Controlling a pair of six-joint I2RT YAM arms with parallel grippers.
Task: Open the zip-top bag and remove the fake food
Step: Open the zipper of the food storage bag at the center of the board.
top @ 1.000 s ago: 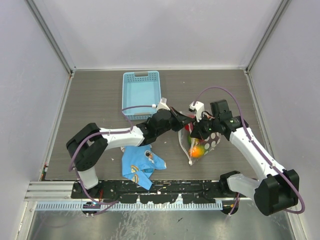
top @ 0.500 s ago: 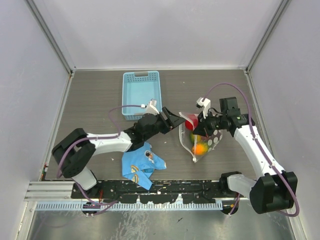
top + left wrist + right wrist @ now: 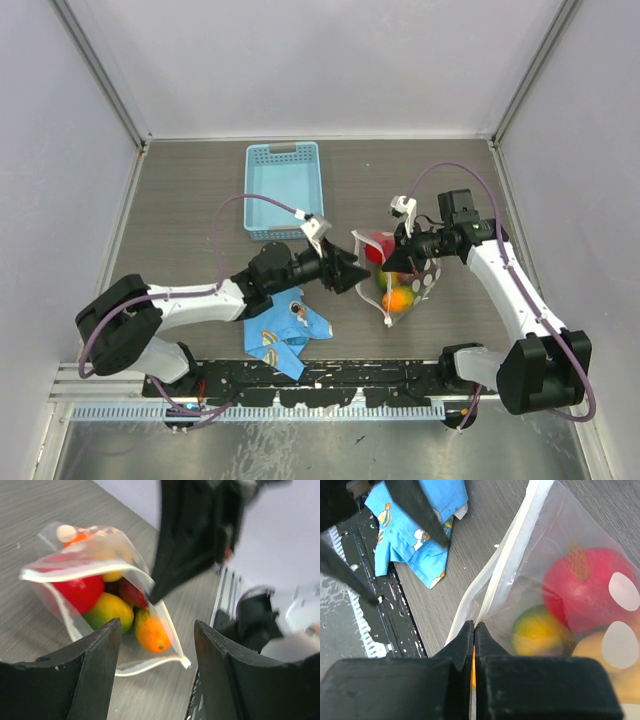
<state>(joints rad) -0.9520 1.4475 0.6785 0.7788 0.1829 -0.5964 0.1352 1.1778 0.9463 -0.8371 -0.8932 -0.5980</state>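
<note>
The bag is lying right of the desk's middle, its mouth gaping toward the left, and the food is sitting inside it, with red, green-yellow and orange pieces showing. The right hand is pinching the bag's rim at the white zip strip, its jaws pressed together on the plastic. The left hand is hovering spread just left of the mouth, gripping nothing.

The step in hand is likely reaching in for the first piece. The right hand should be holding its lip steady and a little high, so the mouth is not sagging shut. The left should be going in low and straight, taking the piece nearest the opening and closing gently, since glossy plastic is likely slipping. It should be avoiding the loose lower lip.

No brand or word is showing legibly: the bag is bearing white dots and a faint yellowish motif, the cloth only cartoon figures, the basket nothing
</note>
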